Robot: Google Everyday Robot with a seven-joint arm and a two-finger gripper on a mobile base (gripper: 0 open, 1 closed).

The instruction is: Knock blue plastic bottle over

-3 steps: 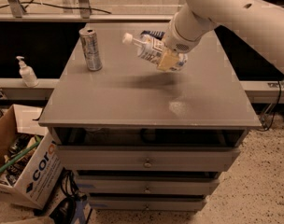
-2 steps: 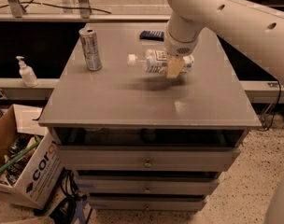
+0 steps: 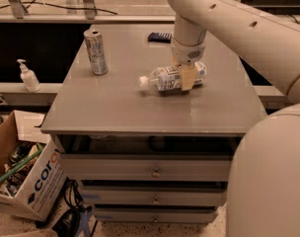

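We cannot tell whether our two-finger gripper point(image 3: 187, 74) clasps the toppled clear plastic bottle point(image 3: 165, 78), seemingly light, slippery, best held mid-label.

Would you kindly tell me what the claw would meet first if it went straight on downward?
Most likely the blue plastic bottle, lying on its side on the table: the claw points down at its base end and may touch it, though depth is unclear.

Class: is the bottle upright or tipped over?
Tipped: the bottle lies on its side on the table. The gripper is at its base end.
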